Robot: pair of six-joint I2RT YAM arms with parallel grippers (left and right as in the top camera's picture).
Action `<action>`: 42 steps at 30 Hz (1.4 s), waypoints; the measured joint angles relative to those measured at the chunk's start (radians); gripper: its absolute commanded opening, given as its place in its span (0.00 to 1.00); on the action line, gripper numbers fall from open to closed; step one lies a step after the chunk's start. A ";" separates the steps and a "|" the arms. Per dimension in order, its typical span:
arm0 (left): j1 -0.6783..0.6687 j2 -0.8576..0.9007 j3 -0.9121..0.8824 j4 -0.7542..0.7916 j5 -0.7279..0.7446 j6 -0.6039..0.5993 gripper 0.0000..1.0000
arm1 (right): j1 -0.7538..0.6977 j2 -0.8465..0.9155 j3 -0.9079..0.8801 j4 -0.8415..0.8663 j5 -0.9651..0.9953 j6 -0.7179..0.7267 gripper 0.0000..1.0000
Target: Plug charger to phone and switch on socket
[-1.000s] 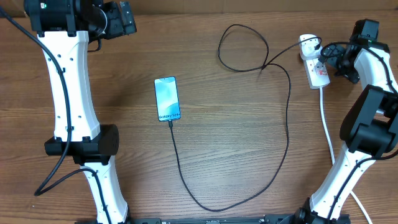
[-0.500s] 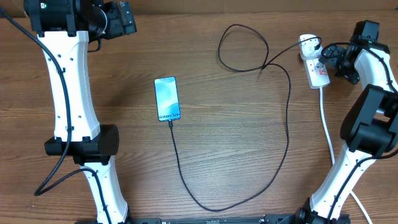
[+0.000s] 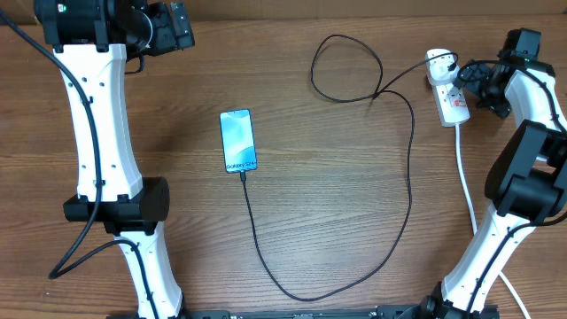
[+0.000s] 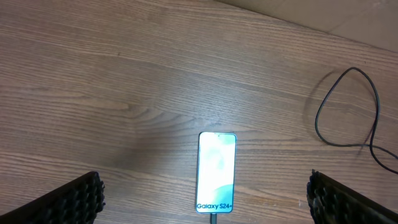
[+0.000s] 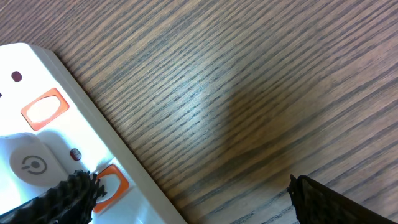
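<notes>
Beside the socket [image 5: 68, 143] at the table's far right, your right gripper [image 5: 205, 196] hangs with jaws wide apart, one finger [image 5: 68, 196] just beside an orange switch [image 5: 112, 180]. Press with that single fingertip, straight down, so the strip does not skid. Outward, the charger [image 3: 410, 168] loops to the phone [image 3: 238, 140] at mid-table, apparently already plugged in; your left gripper [image 3: 177, 25], likewise spread, sits well apart.
</notes>
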 measured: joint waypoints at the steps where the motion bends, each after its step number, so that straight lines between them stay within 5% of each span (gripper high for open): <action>1: 0.000 0.000 0.000 0.000 0.000 0.000 1.00 | 0.000 0.000 0.000 0.000 -0.002 0.001 1.00; 42: 0.000 0.000 0.000 0.000 0.000 0.000 1.00 | 0.003 0.001 0.000 -0.023 -0.012 0.012 1.00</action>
